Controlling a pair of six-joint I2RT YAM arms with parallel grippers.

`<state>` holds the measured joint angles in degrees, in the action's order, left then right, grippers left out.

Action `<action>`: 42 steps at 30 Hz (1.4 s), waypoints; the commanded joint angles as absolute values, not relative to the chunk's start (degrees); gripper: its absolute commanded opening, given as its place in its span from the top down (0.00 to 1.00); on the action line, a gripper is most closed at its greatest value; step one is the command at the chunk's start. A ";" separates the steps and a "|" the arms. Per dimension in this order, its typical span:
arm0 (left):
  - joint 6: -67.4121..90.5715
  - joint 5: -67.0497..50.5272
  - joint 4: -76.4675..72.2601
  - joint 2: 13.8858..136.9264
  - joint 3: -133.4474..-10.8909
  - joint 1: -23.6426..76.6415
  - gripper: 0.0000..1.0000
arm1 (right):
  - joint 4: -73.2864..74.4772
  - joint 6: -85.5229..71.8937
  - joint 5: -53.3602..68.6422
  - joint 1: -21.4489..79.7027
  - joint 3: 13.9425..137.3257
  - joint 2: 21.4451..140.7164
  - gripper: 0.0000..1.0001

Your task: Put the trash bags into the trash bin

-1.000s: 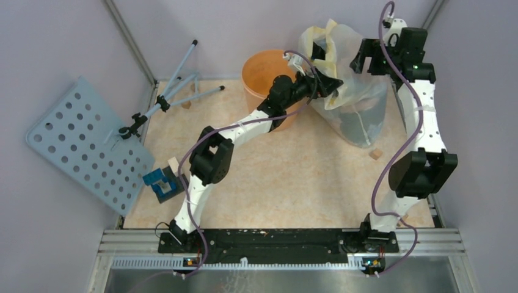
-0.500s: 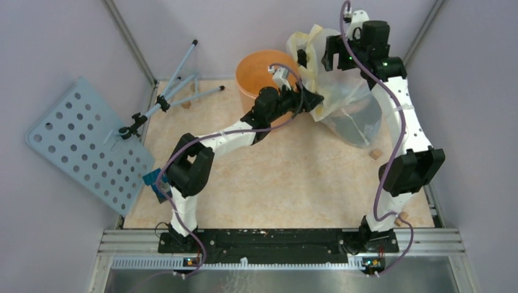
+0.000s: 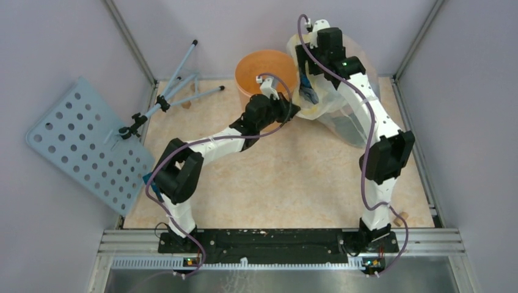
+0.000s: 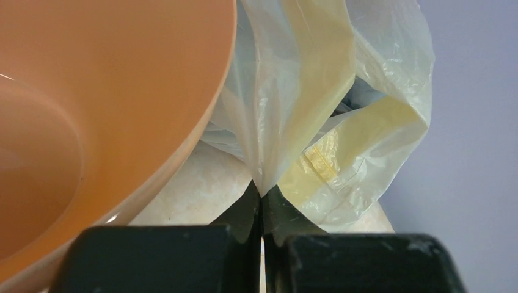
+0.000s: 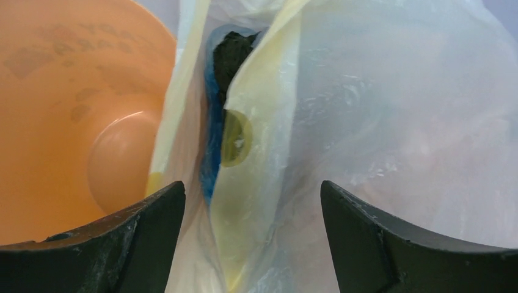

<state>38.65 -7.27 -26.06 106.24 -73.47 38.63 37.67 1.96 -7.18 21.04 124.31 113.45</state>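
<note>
The trash bin (image 3: 266, 67) is a round orange bucket at the back of the table, also seen in the left wrist view (image 4: 91, 91) and the right wrist view (image 5: 73, 91). Right beside it slumps a big translucent whitish-yellow bag (image 3: 351, 116). My left gripper (image 3: 292, 110) is shut on a fold of this bag (image 4: 342, 91), pinched at the fingertips (image 4: 262, 194). My right gripper (image 3: 305, 76) hovers open over the bag's mouth (image 5: 379, 122), its jaws wide either side of a yellow fold (image 5: 251, 201). Something dark and crinkled (image 5: 235, 52) with blue plastic shows inside. The black trash bags are otherwise hidden.
A blue-grey perforated board (image 3: 79, 143) and a folded tripod (image 3: 171, 91) lean at the left wall. A blue object (image 3: 149, 183) peeks out behind the left arm's elbow. A small wooden block (image 3: 400, 217) lies near the right arm's base. Walls close in the back.
My left gripper has shut on the translucent bag's edge and drawn it toward the bin. The right arm has swung left from beside the bag to above its mouth.
</note>
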 commanded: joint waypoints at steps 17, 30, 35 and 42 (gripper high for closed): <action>32.10 -3.90 -18.38 93.82 -75.72 38.05 0.24 | 37.21 3.54 -17.02 18.74 125.64 109.83 1.00; 16.45 -6.54 -6.64 105.86 -106.66 38.32 0.42 | 33.55 0.44 -10.44 16.38 117.23 100.06 1.00; 16.76 -1.55 -4.42 113.76 -116.27 38.59 0.44 | 33.17 0.38 -12.57 16.26 116.78 99.91 1.00; 17.87 2.56 -5.45 123.66 -125.56 38.75 0.44 | 31.20 -1.79 -13.48 15.75 115.06 98.79 1.00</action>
<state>18.04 -0.40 -5.08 120.18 -120.31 38.59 34.59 -0.05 -12.45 16.62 116.11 101.67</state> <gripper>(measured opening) 0.558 0.006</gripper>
